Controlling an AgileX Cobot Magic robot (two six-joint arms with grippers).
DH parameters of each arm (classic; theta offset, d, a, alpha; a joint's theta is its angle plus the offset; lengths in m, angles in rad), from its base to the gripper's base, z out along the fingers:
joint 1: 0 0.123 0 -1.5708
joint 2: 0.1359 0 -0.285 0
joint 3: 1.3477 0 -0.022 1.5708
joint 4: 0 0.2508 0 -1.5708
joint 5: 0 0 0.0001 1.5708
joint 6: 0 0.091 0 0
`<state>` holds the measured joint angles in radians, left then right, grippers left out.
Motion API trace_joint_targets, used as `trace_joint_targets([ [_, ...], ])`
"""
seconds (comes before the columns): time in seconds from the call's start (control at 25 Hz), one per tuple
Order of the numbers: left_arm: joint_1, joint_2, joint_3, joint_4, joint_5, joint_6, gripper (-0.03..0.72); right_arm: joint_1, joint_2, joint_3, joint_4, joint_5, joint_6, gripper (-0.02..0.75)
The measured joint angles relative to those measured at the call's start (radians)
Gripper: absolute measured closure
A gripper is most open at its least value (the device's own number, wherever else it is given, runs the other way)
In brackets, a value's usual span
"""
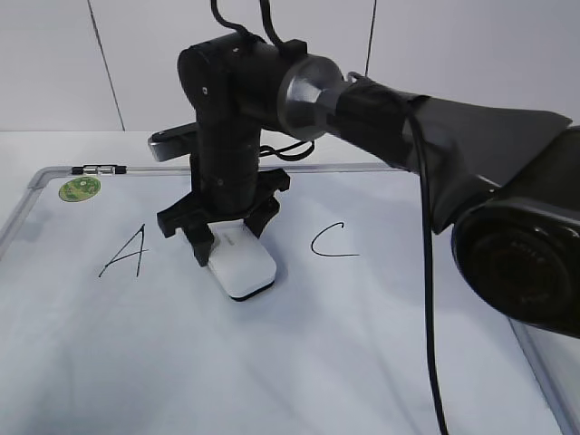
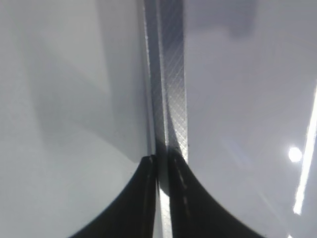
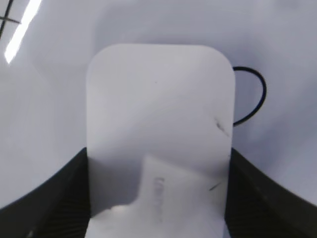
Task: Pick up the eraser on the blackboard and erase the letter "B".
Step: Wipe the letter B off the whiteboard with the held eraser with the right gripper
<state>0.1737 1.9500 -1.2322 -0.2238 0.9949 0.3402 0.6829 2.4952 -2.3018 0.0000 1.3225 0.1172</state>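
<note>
The eraser [image 1: 243, 262], clamped in the right tool [image 1: 228, 237], covers the letter "B" [image 3: 252, 96] between "A" [image 1: 125, 251] and "C" [image 1: 331, 241].

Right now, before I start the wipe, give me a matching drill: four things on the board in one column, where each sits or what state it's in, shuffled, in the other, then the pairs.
Things:
1. eraser
2. letter A
3. letter C
4. green sticker

Places or states:
a. far left corner of the blackboard
b. clamped between the jaws of the right gripper, flat on the board
c. right of the eraser
d. left of the eraser

Pairs: 1-b, 2-d, 3-c, 4-a
</note>
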Motion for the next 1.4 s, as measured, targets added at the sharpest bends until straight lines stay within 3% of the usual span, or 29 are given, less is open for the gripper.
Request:
trace_joint_targets([
  [0.36, 0.000, 0.000, 0.000, 0.000, 0.000, 0.000, 0.650, -0.091, 0.010, -0.004, 0.000, -0.071, 0.010, 0.224],
  [0.72, 0.000, 0.000, 0.000, -0.002, 0.000, 0.000, 0.650, -0.113, 0.010, -0.008, 0.014, -0.081, 0.007, 0.224],
  [1.12, 0.000, 0.000, 0.000, 0.002, 0.004, 0.000, 0.650, -0.034, 0.012, -0.008, -0.071, -0.092, -0.006, 0.225],
  [1.4, 0.000, 0.000, 0.000, 0.004, 0.008, 0.000, 0.650, 0.019, 0.016, -0.008, -0.054, -0.102, -0.013, 0.225],
])
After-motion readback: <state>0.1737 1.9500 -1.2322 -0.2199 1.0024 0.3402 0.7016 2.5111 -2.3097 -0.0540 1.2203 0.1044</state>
